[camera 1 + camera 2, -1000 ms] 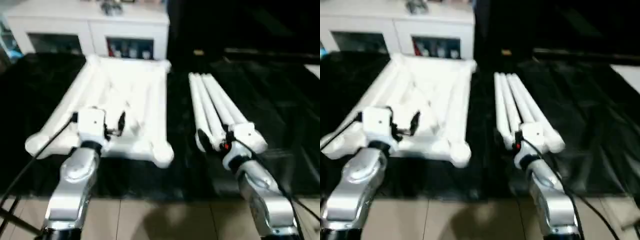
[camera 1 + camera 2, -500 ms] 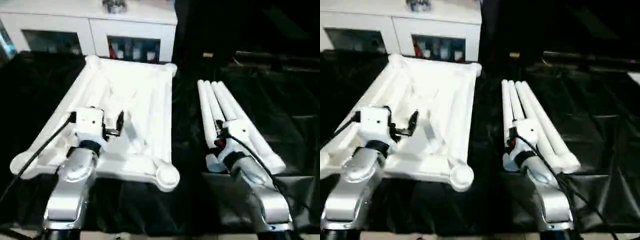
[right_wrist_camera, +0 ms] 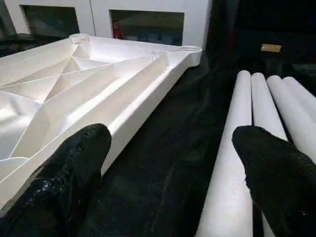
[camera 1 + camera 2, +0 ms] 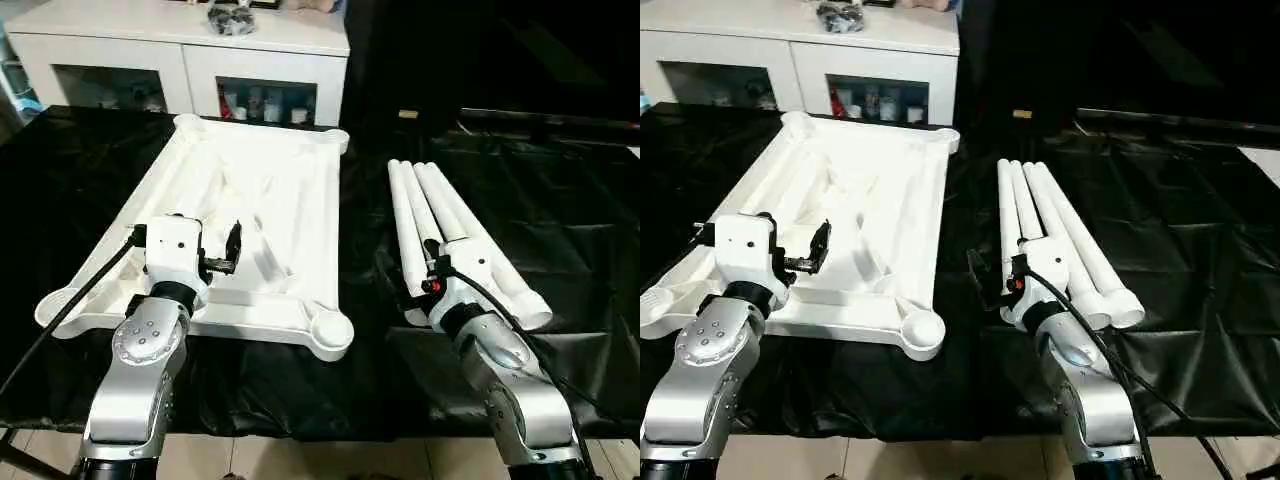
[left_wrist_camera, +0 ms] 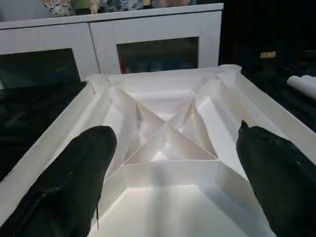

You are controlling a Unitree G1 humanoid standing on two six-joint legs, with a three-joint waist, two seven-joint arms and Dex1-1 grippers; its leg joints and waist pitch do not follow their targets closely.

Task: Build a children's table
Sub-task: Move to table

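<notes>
The children's table lies in parts on a black cloth. Its white top [image 4: 295, 185] rests upside down at the left, ribbed X-braced underside [image 5: 165, 131] up, with round sockets at the corners [image 4: 333, 330]. Several white tapered legs [image 4: 430, 210] lie side by side to its right. My left gripper [image 4: 187, 240] hovers open over the near part of the top, empty. My right gripper [image 3: 170, 132] is open and empty above the near ends of the legs [image 3: 234, 163], one finger over the cloth gap, the other over the tubes.
A white cabinet [image 4: 190, 55] with glass-fronted compartments stands behind the top, with a small dark object [image 4: 230, 15] on it. The black cloth [image 4: 560, 220] spreads wide to the right. Tiled floor [image 4: 940, 460] shows along the near edge.
The whole picture has shifted as the head camera moved. Both grippers stay open over the same spots, and the top and legs lie where they were.
</notes>
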